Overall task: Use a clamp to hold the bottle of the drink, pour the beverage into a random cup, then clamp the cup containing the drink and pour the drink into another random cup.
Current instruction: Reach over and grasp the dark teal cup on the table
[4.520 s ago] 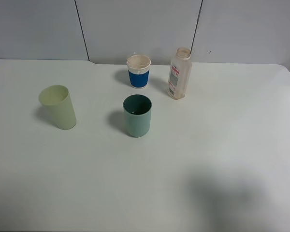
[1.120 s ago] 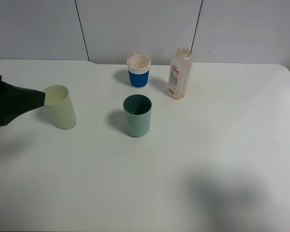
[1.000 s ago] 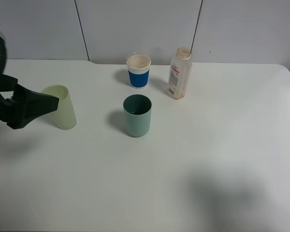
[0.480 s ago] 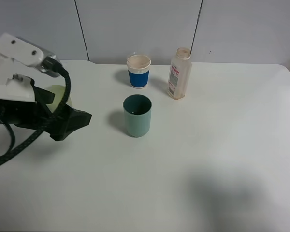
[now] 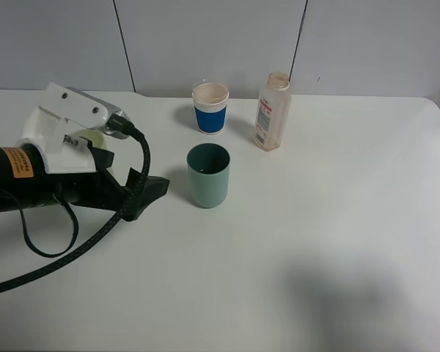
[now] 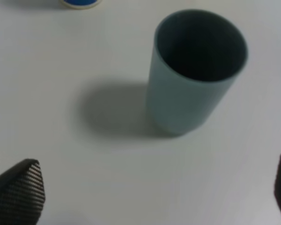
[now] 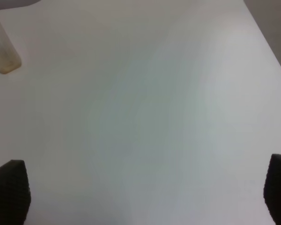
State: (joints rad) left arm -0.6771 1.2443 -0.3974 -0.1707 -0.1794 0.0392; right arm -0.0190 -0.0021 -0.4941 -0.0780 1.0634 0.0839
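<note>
Teal-green plastic, smooth and without a handle: the cup containing the drink (image 5: 208, 176) stands upright near the middle of the tabletop (image 5: 337, 220). It is in front of the blue-sleeved paper cup (image 5: 210, 108) and well apart from the bottle (image 5: 273, 111) at the back. The left fingers (image 6: 18, 192) are spread wide with nothing between them. They are well above the tabletop and just beside the cup on its left, with its wall centred ahead of them in the left wrist view.

The cup is probably light and fairly stiff, but a thin tumbler wall can flex and slide under a hard squeeze. The dark inside hides the level of the beverage, so its weight is uncertain and sloshing should be expected. The best hold looks like the middle of the wall, or slightly above it. That is below the rim so the lip stays free for pouring, and high enough that the taper does not let the cup slip down.

The pale yellow-green cup (image 5: 95, 139) shows only partly behind the left arm. The right fingers (image 7: 9, 192) are also wide and empty above bare tabletop, well away from the bottle.
</note>
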